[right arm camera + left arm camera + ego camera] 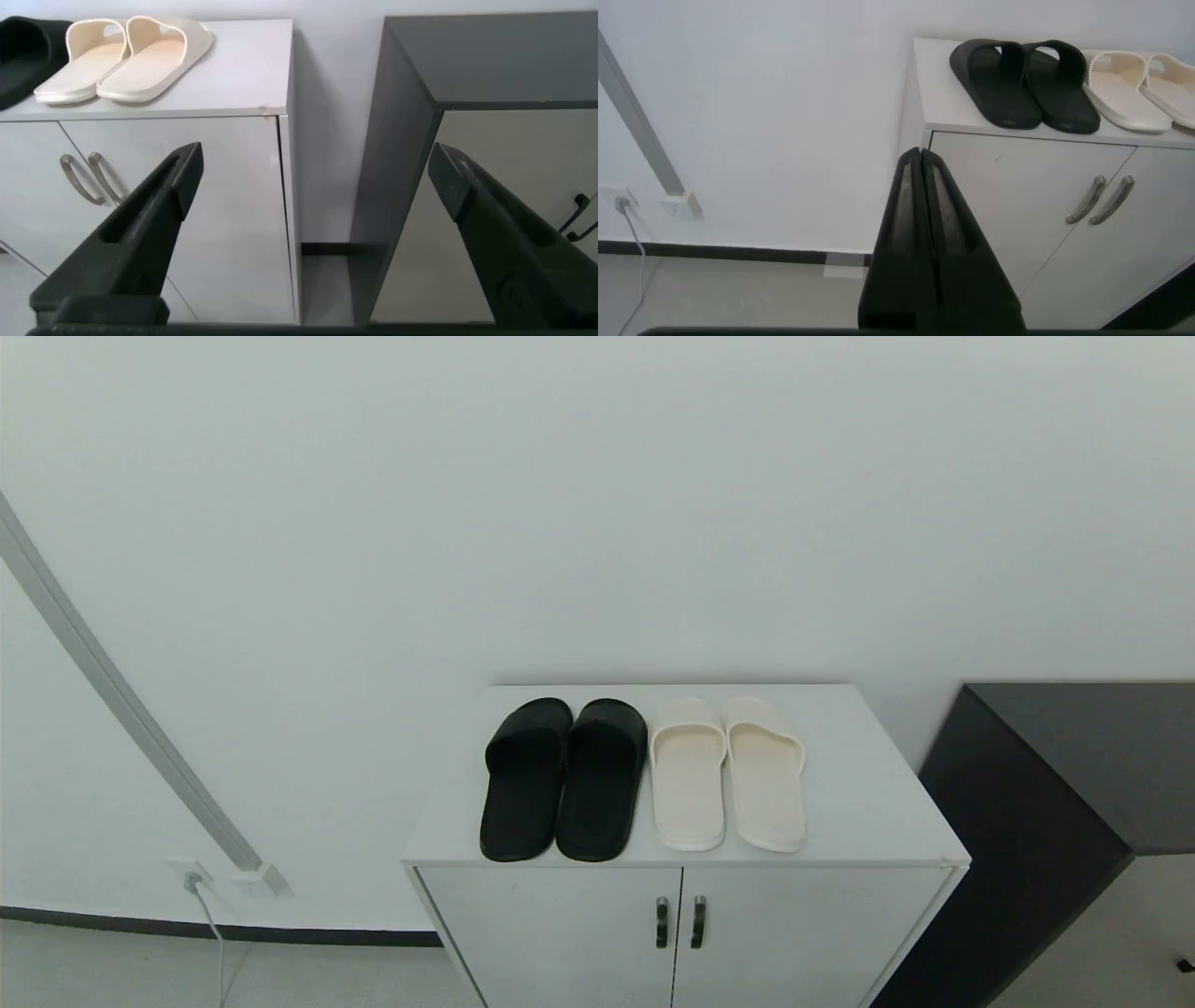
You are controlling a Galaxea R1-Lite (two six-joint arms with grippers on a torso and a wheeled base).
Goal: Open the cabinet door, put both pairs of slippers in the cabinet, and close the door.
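Observation:
A white cabinet stands against the wall with both doors closed and two dark handles side by side at the middle. On its top lie a black pair of slippers on the left and a cream pair of slippers on the right, toes toward the wall. My left gripper is shut, fingers pressed together, low and left of the cabinet, below the black slippers. My right gripper is open wide, to the right of the cabinet's corner, with the cream slippers beyond it.
A dark grey cabinet stands close on the right, leaving a narrow gap between the two. On the left wall are a slanted grey conduit and a socket with a plugged cable. Open floor lies left of the white cabinet.

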